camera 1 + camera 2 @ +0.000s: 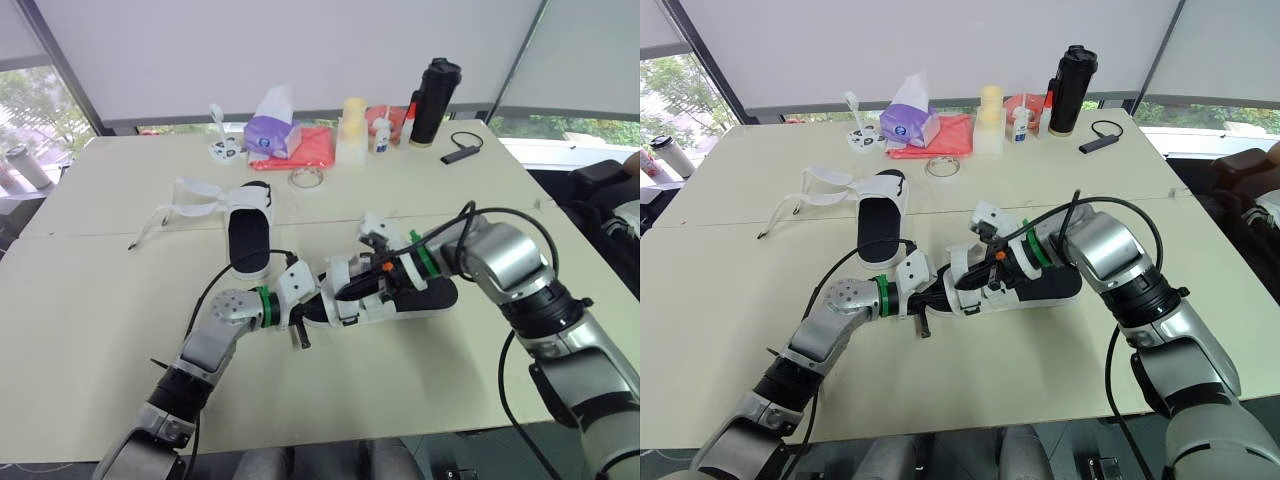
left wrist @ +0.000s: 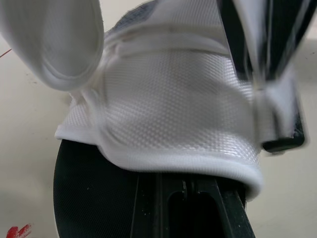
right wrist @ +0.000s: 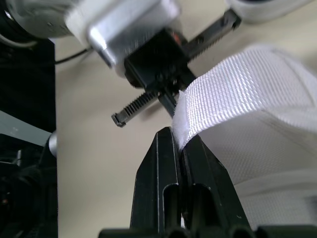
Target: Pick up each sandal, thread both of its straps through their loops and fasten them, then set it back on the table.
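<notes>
Sandal (image 1: pixel 420 295), black-soled with white mesh, is laid left-right between both arms; its woven white strap (image 3: pixel 237 89) is pinched by the right gripper (image 3: pixel 179 139); the left gripper's (image 1: pixel 315 310) hold cannot be told.

2 cream tables (image 1: pixel 90 300) butted tog.; white blinds (image 1: pixel 300 50) over windows (image 1: pixel 30 100), daylight outside.
</notes>
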Controlling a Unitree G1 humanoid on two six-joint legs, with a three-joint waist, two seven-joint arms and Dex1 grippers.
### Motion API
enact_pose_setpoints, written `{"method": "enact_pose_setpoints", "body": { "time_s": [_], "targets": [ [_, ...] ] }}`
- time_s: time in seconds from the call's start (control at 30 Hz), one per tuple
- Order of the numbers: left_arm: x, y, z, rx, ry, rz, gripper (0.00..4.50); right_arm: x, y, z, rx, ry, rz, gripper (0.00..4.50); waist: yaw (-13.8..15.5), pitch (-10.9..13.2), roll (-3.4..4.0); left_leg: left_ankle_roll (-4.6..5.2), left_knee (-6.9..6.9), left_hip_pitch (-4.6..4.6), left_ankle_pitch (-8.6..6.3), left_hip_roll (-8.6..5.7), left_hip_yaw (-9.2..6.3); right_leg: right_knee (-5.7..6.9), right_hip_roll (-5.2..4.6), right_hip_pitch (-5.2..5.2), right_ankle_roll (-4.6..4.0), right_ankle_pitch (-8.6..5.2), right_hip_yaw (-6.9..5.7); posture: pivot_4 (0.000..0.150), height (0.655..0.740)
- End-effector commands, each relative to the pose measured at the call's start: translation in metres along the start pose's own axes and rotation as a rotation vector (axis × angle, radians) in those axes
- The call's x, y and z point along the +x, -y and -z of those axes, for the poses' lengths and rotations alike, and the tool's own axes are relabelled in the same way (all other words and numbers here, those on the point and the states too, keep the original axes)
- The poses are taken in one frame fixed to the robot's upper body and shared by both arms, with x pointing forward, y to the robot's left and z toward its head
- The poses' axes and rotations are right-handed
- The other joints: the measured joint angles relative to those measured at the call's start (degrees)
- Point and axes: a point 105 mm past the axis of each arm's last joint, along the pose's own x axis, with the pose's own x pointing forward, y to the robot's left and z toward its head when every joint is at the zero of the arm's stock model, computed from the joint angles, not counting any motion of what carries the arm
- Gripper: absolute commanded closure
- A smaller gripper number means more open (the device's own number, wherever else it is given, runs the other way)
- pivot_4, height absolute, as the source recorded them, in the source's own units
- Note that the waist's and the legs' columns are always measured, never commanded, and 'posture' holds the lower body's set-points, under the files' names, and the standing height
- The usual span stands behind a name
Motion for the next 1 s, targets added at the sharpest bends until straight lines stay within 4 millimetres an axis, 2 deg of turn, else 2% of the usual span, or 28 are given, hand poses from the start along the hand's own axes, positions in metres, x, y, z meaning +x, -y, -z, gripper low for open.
{"method": "enact_pose_setpoints", "body": {
  "time_s": [0.03, 0.37, 0.5, 0.57, 0.6, 0.7, 0.8, 1.0],
  "targets": [
    [0.002, 0.006, 0.015, -0.024, -0.055, 0.014, 4.50, -0.003, 0.007, -0.004, -0.073, 0.003, 0.086, 4.47, -0.05, 0.00, 0.00, 0.00, 0.00, 0.00, 0.00, 0.00, 0.00, 0.00, 0.00, 0.00, 0.00, 0.00, 0.00, 0.150, 0.7400],
    [0.002, 0.006, 0.015, -0.027, -0.057, 0.012, 4.50, -0.006, -0.001, 0.000, -0.073, -0.003, 0.061, 4.47, 0.01, 0.00, 0.00, 0.00, 0.02, 0.02, 0.00, 0.00, -0.01, 0.01, 0.00, 0.02, -0.01, 0.00, 0.00, 0.150, 0.7400],
    [0.002, 0.005, 0.015, -0.025, -0.057, 0.011, 4.50, -0.008, -0.005, 0.001, -0.066, -0.008, 0.040, 3.17, 0.00, 0.00, 0.00, 0.00, 0.02, 0.01, 0.00, 0.00, -0.01, 0.00, 0.00, 0.03, -0.02, 0.00, 0.00, 0.150, 0.7400],
    [0.003, 0.005, 0.015, -0.026, -0.055, 0.011, 4.50, -0.010, -0.008, 0.001, -0.067, -0.013, 0.033, 2.03, 0.00, 0.00, 0.00, 0.00, 0.01, 0.02, 0.00, 0.01, -0.01, 0.00, 0.00, 0.03, -0.03, -0.01, 0.00, 0.150, 0.7400],
    [0.003, 0.005, 0.015, -0.025, -0.054, 0.010, 4.50, -0.011, -0.009, 0.001, -0.067, -0.015, 0.035, 1.68, 0.00, 0.00, 0.00, 0.00, 0.02, 0.02, 0.00, 0.01, -0.01, 0.00, 0.00, 0.03, -0.03, -0.01, 0.00, 0.150, 0.7400],
    [0.003, 0.004, 0.015, -0.024, -0.054, 0.009, 4.50, -0.027, -0.010, 0.000, -0.073, -0.020, 0.056, 0.07, 0.18, 0.00, 0.00, 0.00, 0.03, 0.02, 0.00, 0.01, -0.01, 0.00, -0.01, 0.05, -0.03, -0.01, 0.00, 0.150, 0.7400],
    [0.003, 0.004, 0.015, -0.024, -0.054, 0.008, 4.50, -0.043, -0.021, 0.000, -0.080, -0.027, 0.050, 0.02, 0.22, -0.01, -0.02, 0.00, 0.05, 0.01, 0.00, 0.00, -0.01, -0.02, -0.02, 0.07, -0.09, -0.04, 0.00, 0.150, 0.7400],
    [0.003, 0.004, 0.015, -0.024, -0.053, 0.010, 4.50, -0.062, -0.035, 0.000, -0.042, -0.001, 0.052, 0.02, 0.13, -0.01, -0.02, 0.00, 0.04, 0.01, 0.00, 0.02, 0.00, -0.03, -0.02, 0.05, -0.19, -0.10, 0.00, 0.150, 0.7400]
  ]
}}
